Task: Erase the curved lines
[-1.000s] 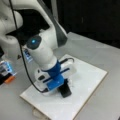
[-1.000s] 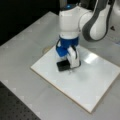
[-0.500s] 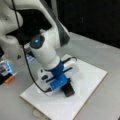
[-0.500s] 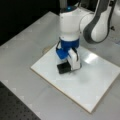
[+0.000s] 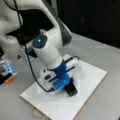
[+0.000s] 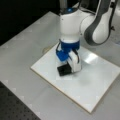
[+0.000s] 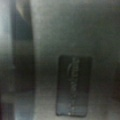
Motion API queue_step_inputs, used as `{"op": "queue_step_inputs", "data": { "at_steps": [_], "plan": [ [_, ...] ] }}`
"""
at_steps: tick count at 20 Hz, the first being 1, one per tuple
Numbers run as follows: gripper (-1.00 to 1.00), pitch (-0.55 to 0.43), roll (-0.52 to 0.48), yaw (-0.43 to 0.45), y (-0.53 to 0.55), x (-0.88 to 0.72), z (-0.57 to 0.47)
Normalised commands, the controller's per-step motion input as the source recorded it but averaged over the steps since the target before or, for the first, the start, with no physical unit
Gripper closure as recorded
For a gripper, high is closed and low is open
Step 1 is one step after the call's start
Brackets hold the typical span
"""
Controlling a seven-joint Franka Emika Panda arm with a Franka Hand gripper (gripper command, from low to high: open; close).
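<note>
2 front views show a grey surface [image 5: 105, 52] [image 6: 27, 47] carrying a white rectangular board [image 5: 92, 77] [image 6: 100, 82], which lies flat with its tan edge showing along the sides nearest the cameras. Over the board leans the white robot arm [image 5: 47, 52] [image 6: 71, 22], its blue-collared wrist pointing down at the board's middle. At the arm's end the tool [image 5: 68, 86] [image 6: 68, 67] is clenched on a dark rectangular eraser block [image 5: 71, 89] [image 6: 64, 70], whose flat underside rests on the board. A black cable [image 5: 31, 67] runs down beside the arm in a front view and curves into the tool below the wrist.

In the wrist view the dark block [image 7: 73, 85] fills the lower middle, seen against the pale board, with a dark upright band along that view's left side.

In a front view a bright glare patch [image 6: 90, 58] sits on the board just to the right of the tool. At a front view's left edge, off the board, a small device with blue lights [image 5: 6, 67] and an orange piece [image 5: 9, 79] rest on the surface.

1 thing cannot be placed: the curve lines are not visible on any bare part of the board, in any of the 3 views; the ground under the block and wrist is hidden.
</note>
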Motion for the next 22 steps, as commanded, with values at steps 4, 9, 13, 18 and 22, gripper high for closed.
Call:
{"op": "queue_step_inputs", "data": {
  "at_steps": [4, 9, 13, 18, 22],
  "plan": [
    [1.00, -0.004, 0.102, -0.125, 0.20, 0.45, -0.58],
    [1.00, -0.003, 0.113, -0.122, 0.22, 0.47, -0.60],
    [1.00, -0.009, 0.113, -0.123, 0.27, 0.50, -0.63],
    [1.00, -0.012, 0.113, -0.146, 0.29, 0.50, -0.64],
    [1.00, 0.000, 0.113, -0.189, 0.28, 0.45, -0.62]
  ]
}}
